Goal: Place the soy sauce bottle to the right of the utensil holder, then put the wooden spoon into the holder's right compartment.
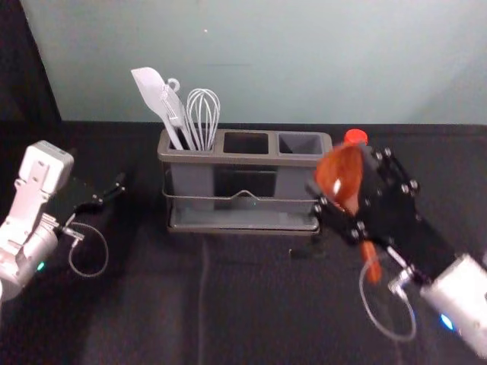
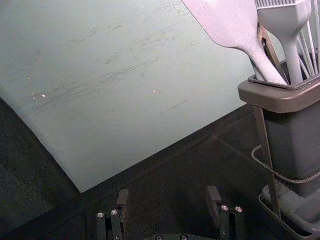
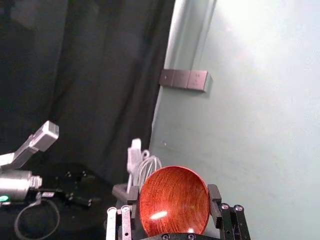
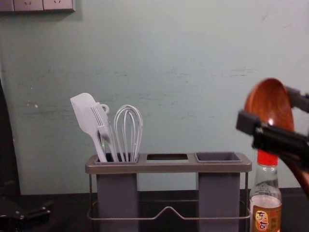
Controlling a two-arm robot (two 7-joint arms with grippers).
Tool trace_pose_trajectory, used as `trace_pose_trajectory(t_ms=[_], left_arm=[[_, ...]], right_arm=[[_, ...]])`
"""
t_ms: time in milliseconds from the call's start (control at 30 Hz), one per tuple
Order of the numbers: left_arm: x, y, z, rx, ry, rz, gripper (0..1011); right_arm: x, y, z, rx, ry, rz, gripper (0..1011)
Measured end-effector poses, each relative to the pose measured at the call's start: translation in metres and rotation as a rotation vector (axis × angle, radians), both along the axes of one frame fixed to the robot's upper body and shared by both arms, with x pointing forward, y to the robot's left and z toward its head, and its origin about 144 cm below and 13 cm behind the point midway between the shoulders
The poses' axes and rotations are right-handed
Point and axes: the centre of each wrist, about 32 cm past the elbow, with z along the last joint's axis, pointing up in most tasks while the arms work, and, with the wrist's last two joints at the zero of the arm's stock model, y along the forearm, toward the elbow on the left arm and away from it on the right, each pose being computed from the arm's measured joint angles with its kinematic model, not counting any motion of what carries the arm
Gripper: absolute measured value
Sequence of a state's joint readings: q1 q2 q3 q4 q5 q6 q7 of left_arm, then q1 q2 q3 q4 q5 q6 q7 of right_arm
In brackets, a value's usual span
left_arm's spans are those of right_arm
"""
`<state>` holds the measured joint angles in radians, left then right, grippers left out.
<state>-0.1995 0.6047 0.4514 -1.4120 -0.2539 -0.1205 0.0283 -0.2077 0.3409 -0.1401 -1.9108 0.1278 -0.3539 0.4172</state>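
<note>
On the right, nearest, the right end effector (image 1: pixel 340 173) grips the wooden spoon (image 1: pixel 339 176) by its bowl, fingers parted by the bowl's width, handle slanting down. At the left, the left end effector (image 1: pixel 111 190) hangs empty, fingers wide apart. Farther off stands the utensil holder (image 1: pixel 245 159), spatula (image 1: pixel 151 85), brush (image 4: pixel 102 121) and whisk (image 1: pixel 203 106) in its left compartment. Just right of it, the soy sauce bottle (image 4: pixel 265 205) stands upright before the wall (image 1: pixel 266 61).
</note>
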Motion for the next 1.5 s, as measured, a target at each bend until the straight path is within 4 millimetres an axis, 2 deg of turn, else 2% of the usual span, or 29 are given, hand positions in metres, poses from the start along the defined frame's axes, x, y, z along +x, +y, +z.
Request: trace_pose_trajectory(t_ms=[100, 400, 467, 900, 1167, 1500], left_arm=[[0.0, 0.0, 0.0, 0.0, 0.0, 0.0, 1000], [0.0, 0.0, 0.0, 0.0, 0.0, 0.0, 1000], [0.0, 0.0, 0.0, 0.0, 0.0, 0.0, 1000], [0.0, 0.0, 0.0, 0.0, 0.0, 0.0, 1000], [0.0, 0.0, 0.0, 0.0, 0.0, 0.0, 1000], [0.0, 0.0, 0.0, 0.0, 0.0, 0.0, 1000]], right_arm=[[0.019, -0.002, 0.012, -0.009, -0.031, 0.021, 837], [0.058, 0.001, 0.033, 0.013, -0.077, 0.084, 837], [0.061, 0.001, 0.034, 0.016, -0.079, 0.091, 837], [0.124, 0.01, 0.053, -0.001, -0.161, 0.182, 837], [0.155, 0.017, 0.056, 0.022, -0.169, 0.216, 837], [0.185, 0.033, 0.042, 0.061, -0.231, 0.237, 837]])
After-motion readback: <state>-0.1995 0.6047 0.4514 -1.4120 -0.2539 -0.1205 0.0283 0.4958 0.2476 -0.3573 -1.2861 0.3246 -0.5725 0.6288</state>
